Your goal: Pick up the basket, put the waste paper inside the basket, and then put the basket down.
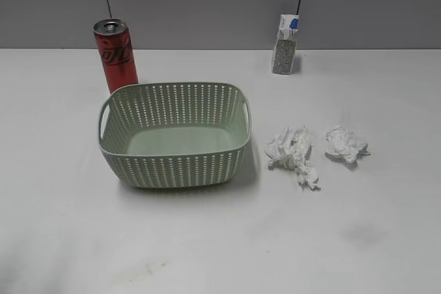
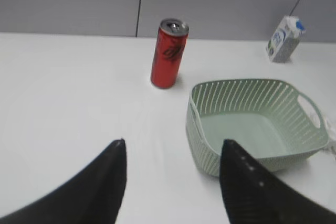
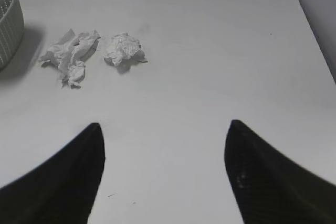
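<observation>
The pale green basket (image 1: 172,170) stands empty on the white table, left of centre; it also shows in the left wrist view (image 2: 210,156) and at the left edge of the right wrist view (image 3: 8,19). Two crumpled white waste paper wads lie to its right: a larger one (image 1: 293,153) (image 3: 71,53) and a smaller one (image 1: 344,144) (image 3: 123,50). My left gripper (image 2: 173,142) is open and empty, short of the basket's near corner. My right gripper (image 3: 164,124) is open and empty, well short of the wads. Neither gripper shows in the exterior view.
A red soda can (image 1: 116,55) (image 2: 168,53) stands behind the basket's left corner. A small white-and-grey carton with a blue top (image 1: 285,53) (image 2: 285,39) stands at the back. The table's right edge meets a grey wall (image 3: 315,3).
</observation>
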### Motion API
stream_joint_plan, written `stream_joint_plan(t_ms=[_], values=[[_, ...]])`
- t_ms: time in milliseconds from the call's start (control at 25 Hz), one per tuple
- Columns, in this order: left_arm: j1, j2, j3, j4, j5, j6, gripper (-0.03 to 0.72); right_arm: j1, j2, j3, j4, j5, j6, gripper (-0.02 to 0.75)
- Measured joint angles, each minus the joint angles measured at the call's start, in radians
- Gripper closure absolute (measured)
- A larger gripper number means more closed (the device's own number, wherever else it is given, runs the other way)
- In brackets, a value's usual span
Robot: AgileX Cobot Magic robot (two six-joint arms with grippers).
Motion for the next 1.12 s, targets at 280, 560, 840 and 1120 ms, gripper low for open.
stream_joint_plan(t_ms=[280,560,840,1120], values=[[-0.036,0.563,-0.258,-0.074,0.072,0.033,0.204,0.000,0.000,0.000,0.000,0.000,0.000,0.200],[-0.180,0.956,-0.472,-0.020,0.112,-0.029,0.202,0.000,0.000,0.000,0.000,0.000,0.000,0.200],[-0.249,1.234,-0.587,0.066,0.114,-0.142,0.202,0.000,0.000,0.000,0.000,0.000,0.001,0.200],[-0.250,1.400,-0.596,0.091,0.112,-0.158,0.225,0.000,0.000,0.000,-0.001,0.000,0.001,0.200]])
